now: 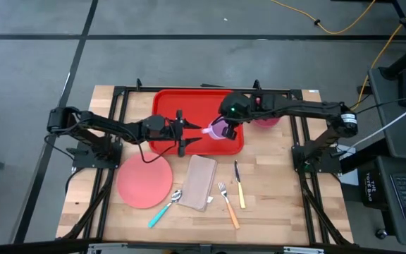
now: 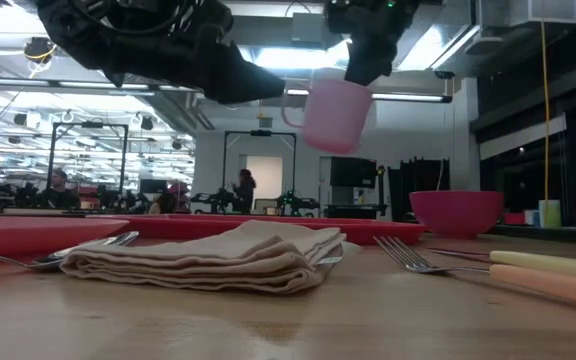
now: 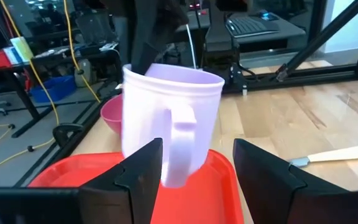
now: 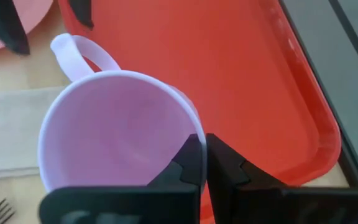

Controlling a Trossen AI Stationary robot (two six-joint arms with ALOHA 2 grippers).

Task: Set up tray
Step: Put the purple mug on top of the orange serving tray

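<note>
Right now I have the right gripper clamped on the rim of the pale pink mug, one finger inside the wall and one outside, and the mug hangs upright well clear of the table in the low view. From above it sits over the tray's right half, about four o'clock from the tray's centre, its handle pointing toward the left arm. The left gripper hovers over the tray's near edge with its fingers spread apart, aimed straight at that handle and holding nothing.

To do this step well, I judge I should hold the mug steady in the air while the left gripper closes on its handle, then release only once it is held there. I would bring the left fingers forward around the handle so they can close on it.

The wooden table carries, at six o'clock from the tray, a folded beige napkin, with a round pink plate and teal-handled spoon toward seven, a fork and knife toward five. A pink bowl stands at the tray's three o'clock. Beyond lies an open workshop with desks, lamps and distant people.
</note>
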